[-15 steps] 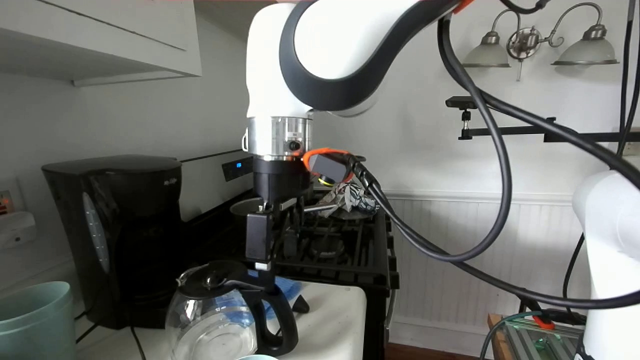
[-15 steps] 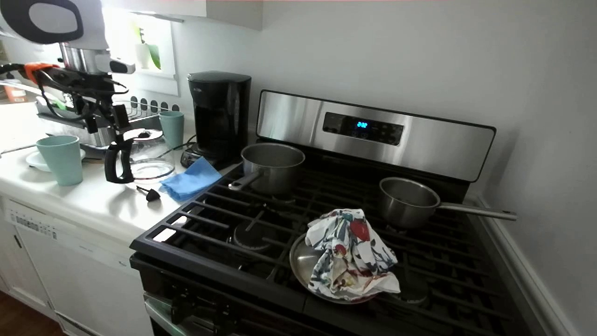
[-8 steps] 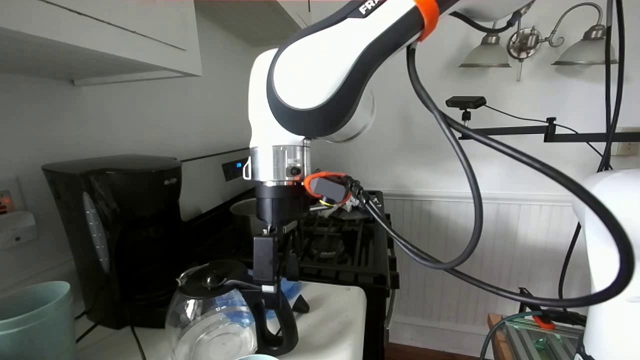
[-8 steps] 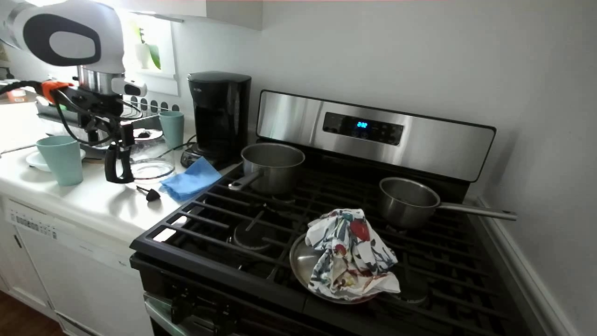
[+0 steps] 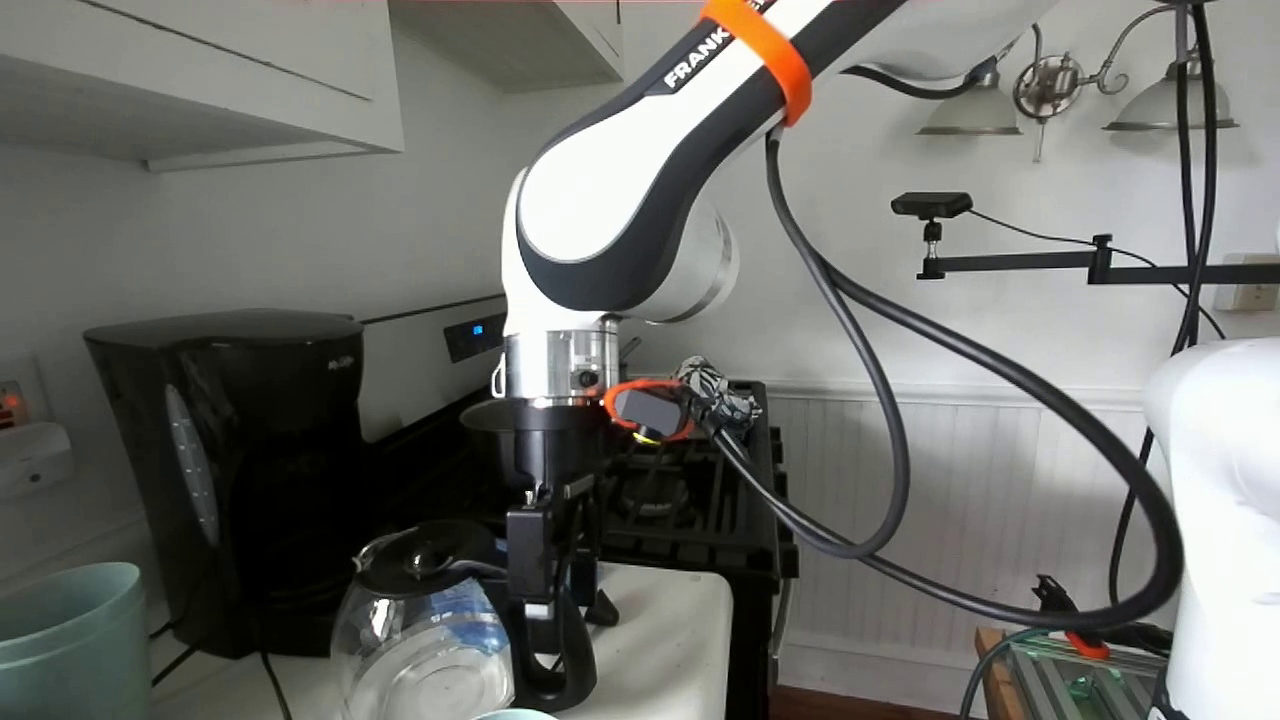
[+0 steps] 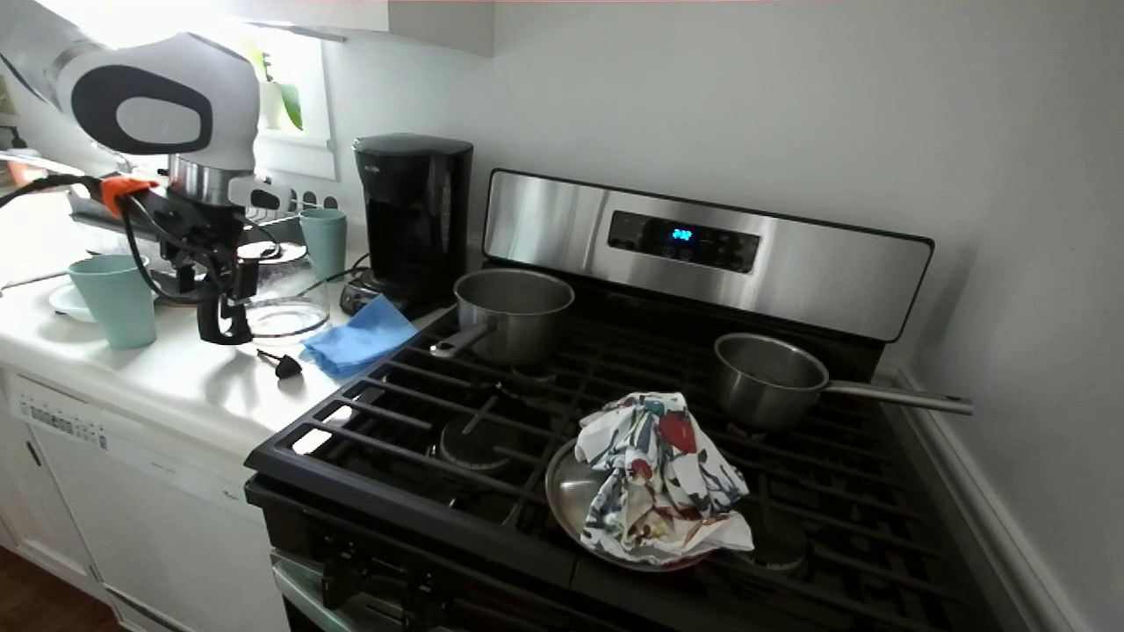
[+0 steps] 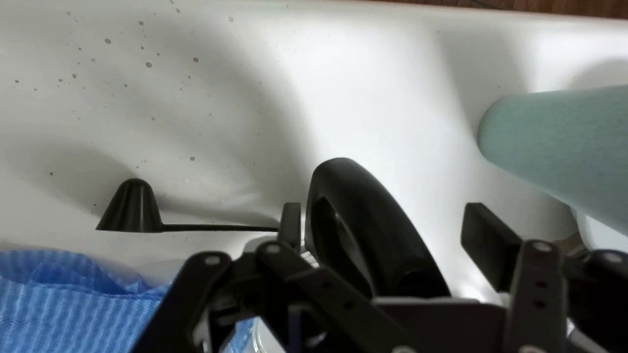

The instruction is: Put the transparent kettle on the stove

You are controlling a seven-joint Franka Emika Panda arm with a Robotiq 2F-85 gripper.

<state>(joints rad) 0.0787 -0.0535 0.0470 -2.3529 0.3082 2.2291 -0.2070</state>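
In an exterior view, a white bench [image 6: 184, 377] beneath a pale wall [image 6: 702, 105] carries the round-bellied clear glass kettle [image 6: 285, 290], the black stove [image 6: 395, 509] at its four o'clock. In the wrist view the black end effector [image 7: 384, 231] is spread astride the black handle [image 7: 382, 223], more room toward three o'clock, a tapered teal cup [image 7: 564, 152] at two, the bench edge [image 7: 490, 12] at twelve.

The arm [image 5: 600, 190] is presenting white, rounded shells trimmed with broad dark-grey bands [image 5: 585, 287]. White lettering [image 5: 697, 58], "FRANK", is running up to an orange band [image 5: 768, 58]. A thick black cable [image 5: 1166, 540] is looping beside the arm. A silver collar [image 5: 545, 365] is sitting above the black gripper [image 7: 382, 225]. An orange strap [image 5: 645, 384] is bordering a small grey box [image 5: 648, 411] at the wrist. In the wrist view, pale screw heads [image 7: 542, 246] are dotting the black linkage bars [image 7: 319, 294].
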